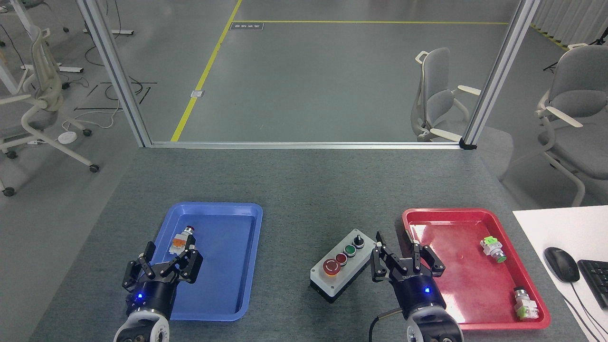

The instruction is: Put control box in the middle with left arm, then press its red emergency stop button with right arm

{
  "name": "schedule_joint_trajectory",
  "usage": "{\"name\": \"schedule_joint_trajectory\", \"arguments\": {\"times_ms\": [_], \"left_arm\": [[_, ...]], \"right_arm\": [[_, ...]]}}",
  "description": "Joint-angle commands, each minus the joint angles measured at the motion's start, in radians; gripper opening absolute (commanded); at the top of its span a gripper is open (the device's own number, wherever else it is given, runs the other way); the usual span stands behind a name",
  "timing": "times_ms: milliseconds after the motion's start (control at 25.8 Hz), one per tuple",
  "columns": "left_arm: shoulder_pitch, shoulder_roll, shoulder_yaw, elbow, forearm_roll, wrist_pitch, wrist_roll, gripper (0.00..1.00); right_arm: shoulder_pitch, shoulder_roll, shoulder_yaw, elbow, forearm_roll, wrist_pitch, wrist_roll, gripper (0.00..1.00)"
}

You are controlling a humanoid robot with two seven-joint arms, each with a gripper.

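Head view, looking down on our table: the control box [343,265] sits on the middle [304,199] of the dark grey, speckled, felt-like tabletop, between the two trays and toward our near edge. It is an oblong of smooth light grey plastic on a black base, lying at a slant. Along its top runs one row of controls: a black knob [358,241] at the far end, then a round green button [350,249], a small flat red button [341,258], and nearest us the red emergency stop button [331,267], a broad mushroom head with white marks, ringed in yellow.

Just right of the box our right gripper [403,247] hovers with its black, jointed fingers spread apart and nothing between them; it overlaps the near left rim of the red tray [475,211] and does not touch the box. A blue light glows on its wrist.

The red tray is glossy plastic with rounded corners and holds two small push-buttons with green parts [493,250] [524,304], well apart from each other.

On the other side lies a blue tray [213,206] of the same shape. Inside it, near the far left corner, rests a loose push-button with an orange-white body [181,239]. Our left gripper [164,259] hangs over the tray's near left edge, fingers splayed open and empty, just short of that button.
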Motion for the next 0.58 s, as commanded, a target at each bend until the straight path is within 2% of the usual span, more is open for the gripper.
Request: {"name": "schedule_joint_trajectory", "arguments": {"times_ms": [0,232,542], "left_arm": [[0.000,0.000,0.000,0.000,0.000,0.000,0.000,0.99],[0.000,0.000,0.000,0.000,0.000,0.000,0.000,0.99],[0.000,0.000,0.000,0.000,0.000,0.000,0.000,0.99]], "right_arm": [[0.004,-0.005,-0.027,-0.014,0.000,0.002,0.003,0.98],[0.029,-0.010,-0.079,-0.059,0.000,0.001,0.000,0.99],[0.030,-0.022,-0.081,-0.065,0.000,0.004,-0.001,0.99]]}}
